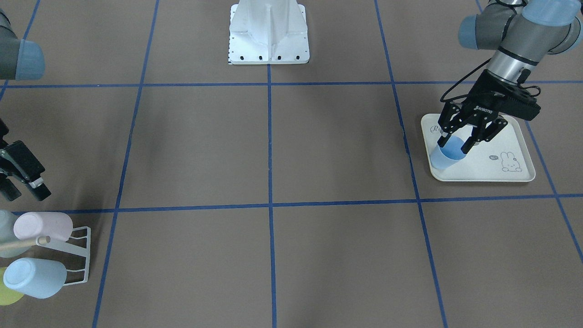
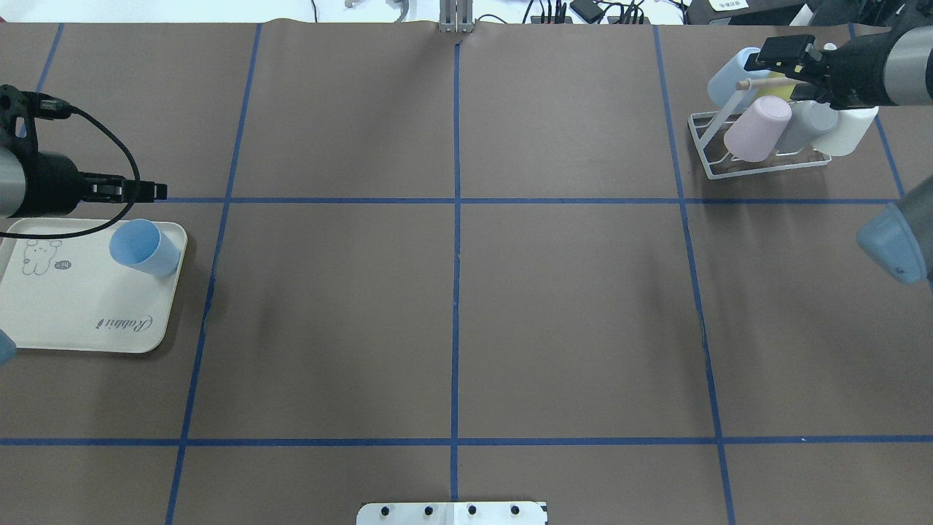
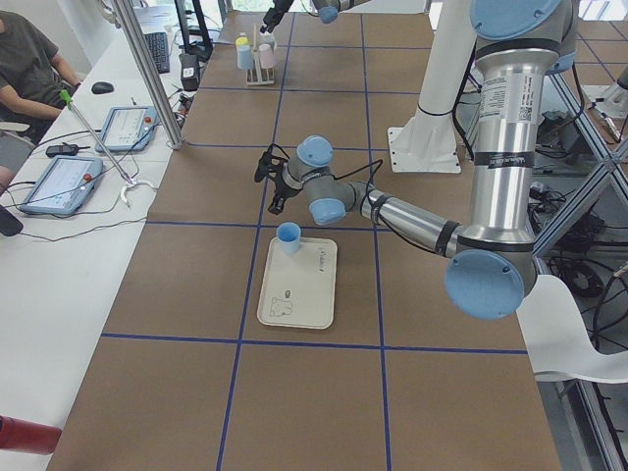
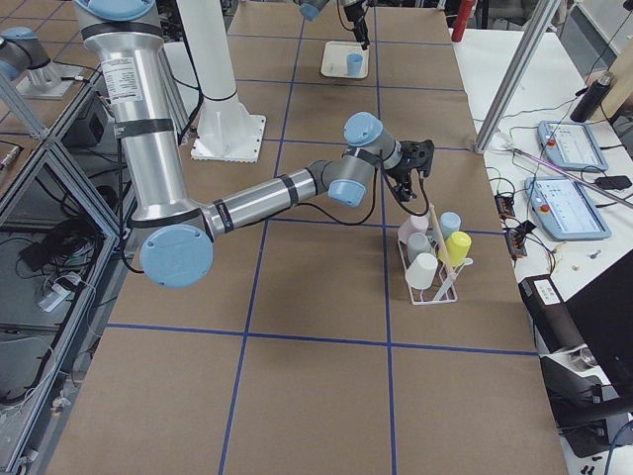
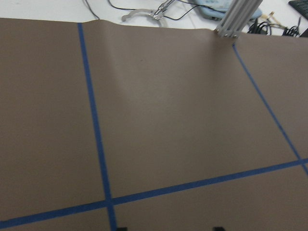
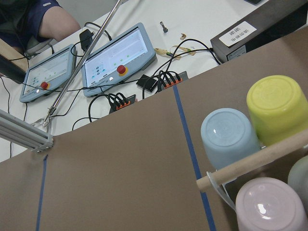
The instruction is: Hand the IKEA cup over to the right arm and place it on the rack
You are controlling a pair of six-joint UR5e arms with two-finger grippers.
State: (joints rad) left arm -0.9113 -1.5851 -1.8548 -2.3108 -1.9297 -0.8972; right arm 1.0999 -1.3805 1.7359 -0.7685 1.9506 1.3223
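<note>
The light-blue IKEA cup [image 1: 448,157] [image 2: 142,246] [image 3: 287,235] stands upright, mouth up, on a corner of the cream rabbit-printed tray [image 1: 501,136] [image 2: 73,306]. My left gripper [image 1: 454,146] [image 2: 154,191] hangs open just above and beyond the cup, apart from it. The left wrist view shows bare table. At the other end of the table my right gripper [image 1: 25,193] [image 2: 773,57] hovers open and empty over the white wire rack [image 1: 77,255] [image 2: 711,149] [image 4: 435,287]. The rack holds several upturned cups under its wooden dowel [image 6: 250,163].
The robot's white base plate [image 1: 268,36] sits at mid-table on the robot's edge. Beyond the far edge are tablets [image 6: 120,55], cables and a metal post [image 3: 147,69]. A person [image 3: 29,59] sits at that side table.
</note>
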